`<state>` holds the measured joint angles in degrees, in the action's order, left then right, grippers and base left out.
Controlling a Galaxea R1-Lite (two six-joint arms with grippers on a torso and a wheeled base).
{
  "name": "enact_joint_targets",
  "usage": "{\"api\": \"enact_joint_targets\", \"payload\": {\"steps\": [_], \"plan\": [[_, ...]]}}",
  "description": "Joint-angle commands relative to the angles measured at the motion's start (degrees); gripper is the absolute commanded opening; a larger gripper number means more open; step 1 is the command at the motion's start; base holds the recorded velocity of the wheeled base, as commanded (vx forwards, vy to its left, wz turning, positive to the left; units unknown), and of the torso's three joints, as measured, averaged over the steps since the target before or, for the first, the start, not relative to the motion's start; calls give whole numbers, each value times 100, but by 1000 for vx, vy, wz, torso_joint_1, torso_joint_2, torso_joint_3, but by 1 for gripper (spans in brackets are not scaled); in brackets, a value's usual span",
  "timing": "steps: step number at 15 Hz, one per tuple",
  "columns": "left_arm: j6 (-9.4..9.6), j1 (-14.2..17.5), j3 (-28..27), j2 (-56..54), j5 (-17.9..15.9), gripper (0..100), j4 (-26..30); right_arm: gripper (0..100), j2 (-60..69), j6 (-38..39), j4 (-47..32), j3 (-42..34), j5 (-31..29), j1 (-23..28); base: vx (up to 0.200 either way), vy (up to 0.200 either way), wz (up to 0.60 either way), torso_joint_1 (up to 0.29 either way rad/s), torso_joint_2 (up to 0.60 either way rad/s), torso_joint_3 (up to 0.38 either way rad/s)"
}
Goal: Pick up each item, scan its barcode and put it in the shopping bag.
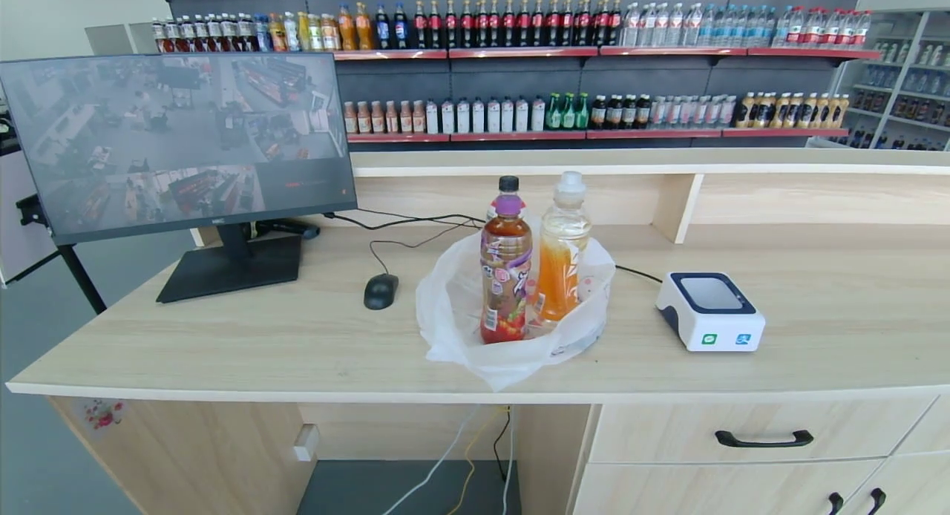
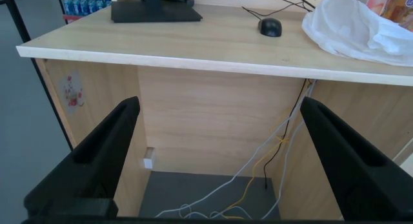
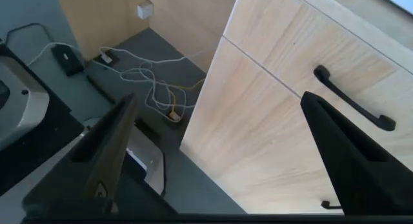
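I see the tea bottle [image 1: 506, 277] and the orange drink bottle [image 1: 562, 255] upright in the shopping bag [image 1: 453, 315] on the counter [image 1: 223, 337]; the scanner [image 1: 710, 311] sits at three o'clock from the bag; my left gripper [image 2: 219, 159] and right gripper [image 3: 216, 159] hang low before the counter front, fingers apart, empty.

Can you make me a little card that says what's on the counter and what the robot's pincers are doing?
shopping bag: white plastic, open, middle of counter
inside bag: brown drink bottle and orange drink bottle, both upright
barcode scanner: white, right of bag
also on counter: mouse, monitor
left pincer: open, empty, below counter edge
right pincer: open, empty, by drawer front
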<state>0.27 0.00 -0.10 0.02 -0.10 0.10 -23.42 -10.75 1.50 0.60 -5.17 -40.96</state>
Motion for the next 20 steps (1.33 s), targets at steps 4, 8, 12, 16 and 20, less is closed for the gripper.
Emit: {"api": "enact_joint_targets", "payload": {"steps": [4, 8, 12, 16, 20], "plan": [[-9, 0, 1, -2, 1, 100, -1, 100, 461, 3, -273, 116, 288, 1108, 0, 0, 0, 0, 0, 0], [0, 0, 1, -2, 1, 100, -1, 100, 1050, 47, -273, 116, 367, 4149, 0, 0, 0, 0, 0, 0], [0, 0, 1, -2, 1, 100, -1, 100, 2342, 328, -185, 90, 394, 4096, 0, 0, 0, 0, 0, 0], [8, 0, 1, -2, 1, 100, -1, 100, 2333, 820, -159, -60, 385, 4096, 0, 0, 0, 0, 0, 0], [8, 0, 10, -2, 1, 100, -1, 100, 2333, 1189, -159, -51, 376, 4096, 0, 0, 0, 0, 0, 0]]}}
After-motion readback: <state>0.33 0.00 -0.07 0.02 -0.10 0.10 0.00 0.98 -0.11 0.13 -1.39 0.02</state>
